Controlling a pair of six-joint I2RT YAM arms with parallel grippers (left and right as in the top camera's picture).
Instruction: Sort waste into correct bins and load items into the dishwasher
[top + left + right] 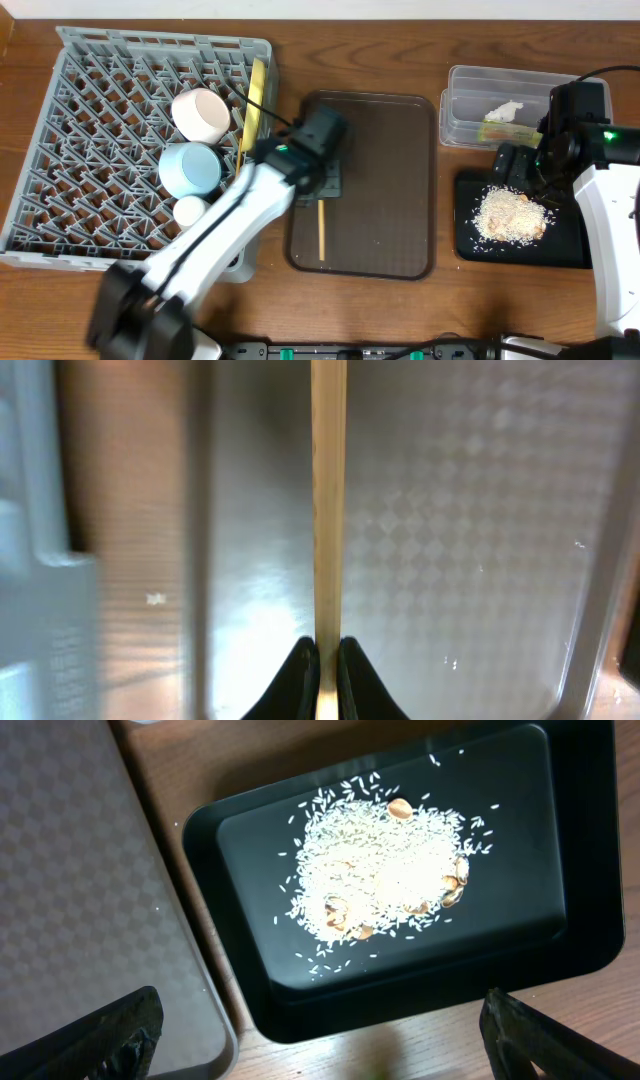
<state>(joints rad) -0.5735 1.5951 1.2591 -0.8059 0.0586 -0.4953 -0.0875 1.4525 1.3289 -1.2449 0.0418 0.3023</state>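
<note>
The left claw (327, 650) is pinched tight on a thin wooden chopstick (327, 510), with its two dark fingertips (300, 680) pressed against either side of the stick near one end. The rest of the stick runs straight out ahead of the fingers, over the checkered floor of the brown serving tray (385, 180). From here I can't say whether the stick is lifted or lying on the tray.

Off to that claw's left stands the grey dish rack (60, 150). The nearest thing in it is a yellow plate (255, 100), standing on edge at the side by the claw. Just beyond that are a white bowl (203, 115), a light blue bowl (190, 168) and a small white cup (190, 210), in a line among the pegs.

The right claw (335, 1050) is spread as wide as it goes and has hold of nothing. It hangs over the shallow black tray (570, 920), and the heap of rice scraps (380, 860) lies on the tray floor beneath it, ahead of the fingertips. Beyond that claw, farther back on the counter (400, 60), sits the clear plastic tub (460, 100). It holds a crumpled white tissue (505, 110) with the green-and-white wrapper (497, 128) beside it.
</note>
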